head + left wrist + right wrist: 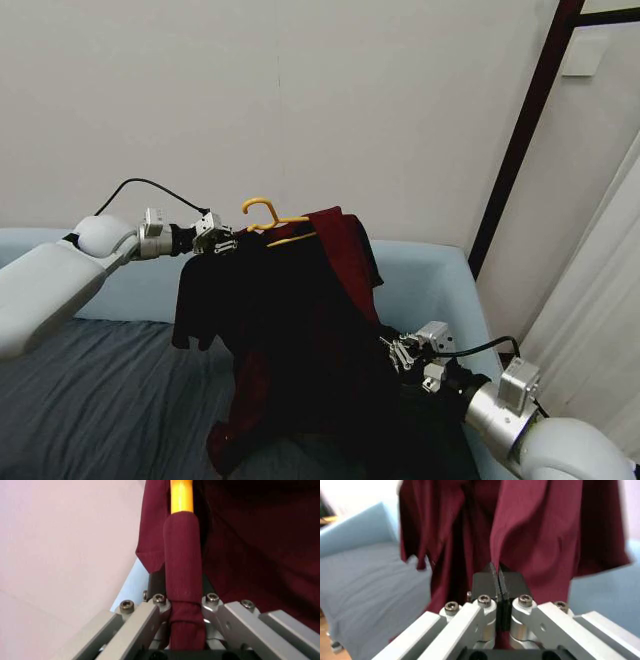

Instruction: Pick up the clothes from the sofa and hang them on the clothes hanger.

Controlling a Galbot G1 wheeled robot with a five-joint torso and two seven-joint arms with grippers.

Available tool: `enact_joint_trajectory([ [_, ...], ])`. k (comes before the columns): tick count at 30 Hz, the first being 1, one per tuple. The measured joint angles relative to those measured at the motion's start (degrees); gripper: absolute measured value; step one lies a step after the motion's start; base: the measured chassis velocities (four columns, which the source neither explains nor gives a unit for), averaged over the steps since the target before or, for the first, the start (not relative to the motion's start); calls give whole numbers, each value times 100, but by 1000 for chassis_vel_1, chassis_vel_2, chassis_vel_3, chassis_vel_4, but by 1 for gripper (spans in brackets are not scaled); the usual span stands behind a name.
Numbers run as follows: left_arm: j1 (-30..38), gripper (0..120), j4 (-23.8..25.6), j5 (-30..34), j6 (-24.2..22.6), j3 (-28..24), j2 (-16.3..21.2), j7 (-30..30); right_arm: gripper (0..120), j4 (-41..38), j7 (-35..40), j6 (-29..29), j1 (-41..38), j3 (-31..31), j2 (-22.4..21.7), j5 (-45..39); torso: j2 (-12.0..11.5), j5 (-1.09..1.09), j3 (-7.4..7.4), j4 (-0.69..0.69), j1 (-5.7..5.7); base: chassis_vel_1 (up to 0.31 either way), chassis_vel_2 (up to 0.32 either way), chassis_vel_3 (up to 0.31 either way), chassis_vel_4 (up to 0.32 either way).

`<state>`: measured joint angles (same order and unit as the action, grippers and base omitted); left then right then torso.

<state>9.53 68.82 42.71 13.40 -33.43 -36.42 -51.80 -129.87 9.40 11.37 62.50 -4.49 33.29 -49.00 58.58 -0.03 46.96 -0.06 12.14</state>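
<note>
A dark red shirt point(300, 340) hangs draped over a yellow hanger point(272, 224) above the sofa. My left gripper point(222, 243) holds the hanger's end, which is wrapped in shirt cloth; in the left wrist view the cloth-covered hanger arm point(184, 577) runs between the shut fingers, with bare yellow hanger point(181, 495) beyond. My right gripper point(402, 352) sits low at the shirt's right side, shut on a fold of the shirt point(530, 536), its pads point(485, 583) pressed together on the cloth.
The light blue sofa point(430, 270) with a dark grey seat point(90, 400) lies below. A plain wall is behind. A dark vertical pole point(520, 140) and pale curtain point(600, 300) stand at the right.
</note>
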Motion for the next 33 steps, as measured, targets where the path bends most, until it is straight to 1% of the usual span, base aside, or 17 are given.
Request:
enact_joint_trajectory([
  [7, 0, 3, 370, 31, -22, -51, 76, 53, 0, 415, -285, -46, 201, 111, 281, 480, 0, 0, 1, -1, 0, 0, 0, 0, 0],
  [11, -14, 3, 502, -28, -29, -150, 63, 66, 17, 524, -564, -176, 467, 73, 296, 1166, 0, -1, 0, -2, 0, 0, 0, 0, 0],
  [12, -20, 3, 509, -38, -35, -167, 54, 77, 18, 531, -560, -182, 499, 56, 296, 1263, 0, -2, 0, -1, 0, 0, 0, 0, 0],
  [13, -28, 3, 514, -53, -43, -183, 38, 89, 24, 540, -533, -187, 537, 34, 296, 1356, 0, -2, 0, -1, 0, 0, 0, 0, 0],
  [14, -28, 3, 514, -53, -43, -183, 38, 89, 24, 540, -533, -187, 537, 34, 296, 1356, 0, -2, 0, -1, 0, 0, 0, 0, 0],
  [17, -12, 3, 472, -97, -69, -268, -83, 153, 39, 540, -253, -151, 683, -90, 252, 1614, 0, -2, 1, -1, 0, 0, 0, 0, 0],
  [18, 13, 3, 463, -99, -79, -310, -117, 184, 42, 512, -151, -127, 699, -128, 240, 1694, 0, -2, 0, -2, 0, 0, 0, 0, 0],
  [19, 13, 3, 463, -99, -79, -310, -117, 184, 42, 512, -151, -127, 699, -128, 240, 1694, 0, -2, 0, -2, 0, 0, 0, 0, 0],
  [20, 38, 3, 470, -99, -93, -369, -144, 225, 48, 460, -26, -102, 688, -166, 234, 1746, 0, -1, 1, -3, 0, 0, 0, 0, 0],
  [22, 92, 3, 556, -148, -132, -574, -178, 313, 57, 259, 407, 23, 454, -191, 203, 1748, 0, 0, 0, -3, 0, 0, 0, 0, 0],
  [23, 92, 3, 556, -148, -132, -574, -178, 313, 57, 259, 407, 23, 454, -191, 203, 1748, 0, 0, 0, -3, 0, 0, 0, 0, 0],
  [26, 123, 3, 746, -228, -262, -835, -238, 527, 71, 82, 851, 167, 26, -221, 60, 1607, 0, -2, 1, 3, 0, 0, 0, 0, 0],
  [27, 123, 3, 746, -228, -262, -835, -238, 527, 71, 82, 851, 167, 26, -221, 60, 1607, 0, -2, 1, 3, 0, 0, 0, 0, 0],
  [29, 167, 3, 874, -244, -391, -1045, -323, 798, 79, 65, 1081, 240, -123, -264, -37, 1630, 0, -3, 1, 2, 1, 0, 0, 0, 0],
  [30, 217, 3, 973, -226, -489, -1208, -370, 1001, 84, 63, 1207, 283, -160, -295, -79, 1698, 0, -2, 1, -3, 0, 0, 0, 0, 0],
  [32, 281, 3, 1194, -122, -639, -1421, -386, 1262, 94, 73, 1350, 345, -203, -318, -110, 1839, 0, 0, 1, -5, 1, 0, 0, 0, 0],
  [33, 281, 3, 1194, -122, -639, -1421, -386, 1262, 94, 73, 1350, 345, -203, -318, -110, 1839, 0, 0, 1, -5, 1, 0, 0, 0, 0],
])
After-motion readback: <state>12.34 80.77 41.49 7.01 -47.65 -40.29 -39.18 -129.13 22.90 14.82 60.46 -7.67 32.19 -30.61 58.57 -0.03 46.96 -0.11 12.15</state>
